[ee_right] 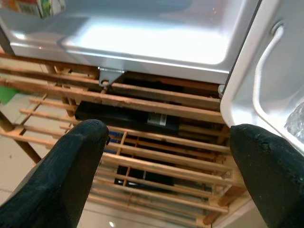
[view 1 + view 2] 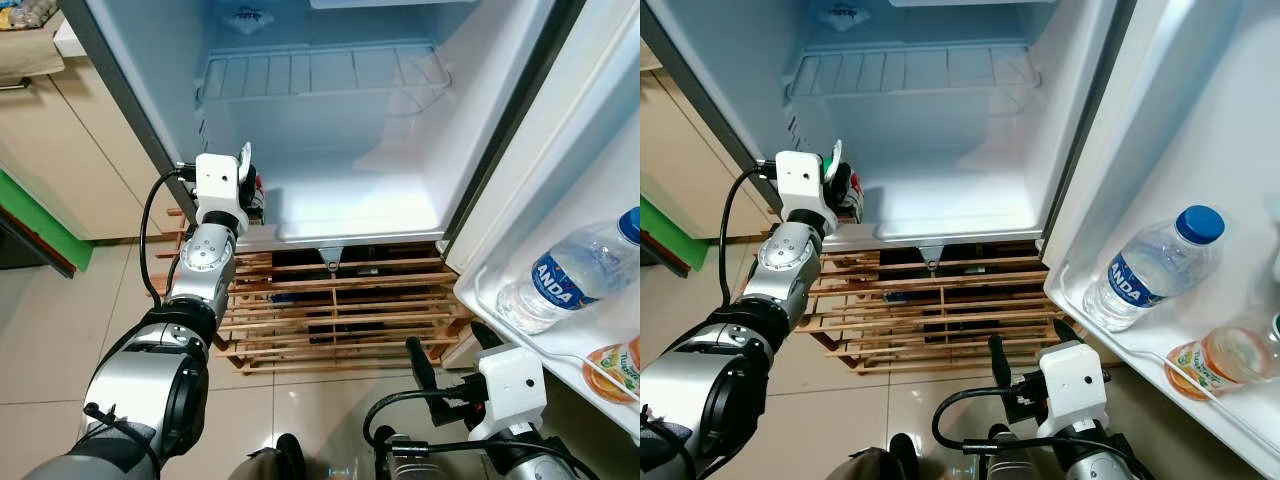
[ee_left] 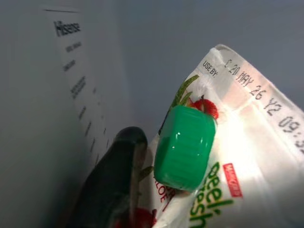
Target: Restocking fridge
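One white juice pouch [image 3: 237, 156] — green cap, printed date — in left claw [image 2: 250, 190].

A white juice carton [image 3: 237, 156] with a green screw cap [image 3: 184, 147], red and green print and a use-by date stamp is held at the lower left edge of the open fridge [image 2: 330, 140], whose interior is white with a wire shelf [image 2: 320, 72] above.
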